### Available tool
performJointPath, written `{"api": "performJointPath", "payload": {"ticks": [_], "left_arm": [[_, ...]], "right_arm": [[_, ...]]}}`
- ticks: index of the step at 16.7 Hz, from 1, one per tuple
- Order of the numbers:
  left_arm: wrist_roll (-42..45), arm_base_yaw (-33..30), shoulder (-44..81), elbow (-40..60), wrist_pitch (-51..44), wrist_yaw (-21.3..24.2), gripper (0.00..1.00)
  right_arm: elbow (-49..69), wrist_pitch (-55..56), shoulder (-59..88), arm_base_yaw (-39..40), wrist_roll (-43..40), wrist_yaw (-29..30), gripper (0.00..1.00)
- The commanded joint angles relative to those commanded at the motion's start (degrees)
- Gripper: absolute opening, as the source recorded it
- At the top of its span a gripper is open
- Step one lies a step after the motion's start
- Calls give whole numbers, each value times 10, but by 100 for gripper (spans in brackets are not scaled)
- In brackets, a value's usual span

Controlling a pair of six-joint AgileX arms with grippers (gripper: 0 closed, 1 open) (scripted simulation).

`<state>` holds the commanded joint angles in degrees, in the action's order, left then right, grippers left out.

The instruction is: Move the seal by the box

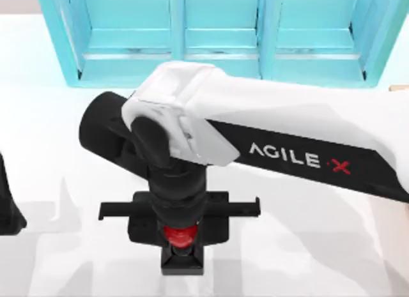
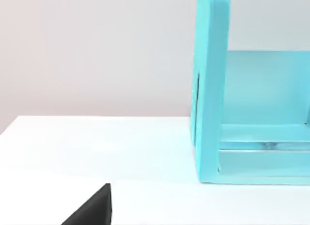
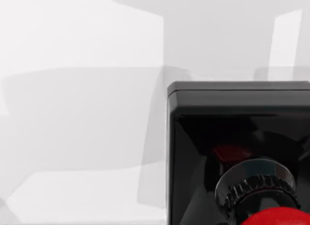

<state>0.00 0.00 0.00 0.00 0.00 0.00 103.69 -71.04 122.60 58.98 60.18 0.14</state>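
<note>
Right gripper (image 1: 181, 243) directly above seal (image 1: 179, 235)

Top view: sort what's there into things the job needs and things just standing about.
For the job:
- seal, near the table's front edge
- right end effector, directly over the seal
- box, a sliver at the right edge

Standing about:
- turquoise shelf unit
- left arm, parked at left

The one readable text is "AGILE·X" on the black side panel of the right arm (image 1: 307, 153), seen from above. The letters are white. The final X is red.
</note>
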Motion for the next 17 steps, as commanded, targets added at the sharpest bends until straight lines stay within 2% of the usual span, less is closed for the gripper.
{"api": "performJointPath", "payload": {"ticks": [3, 6, 14, 17], "left_arm": [[0, 0, 0, 0, 0, 0, 100], [0, 0, 0, 0, 0, 0, 100], [0, 0, 0, 0, 0, 0, 100], [0, 0, 0, 0, 0, 0, 100]], "right_arm": [[-3, -1, -2, -8, -7, 0, 0], [-12, -18, -28, -63, -62, 0, 0], [-54, -103, -149, -364, -368, 0, 0], [-64, -124, -186, -434, -438, -1, 0]]}}
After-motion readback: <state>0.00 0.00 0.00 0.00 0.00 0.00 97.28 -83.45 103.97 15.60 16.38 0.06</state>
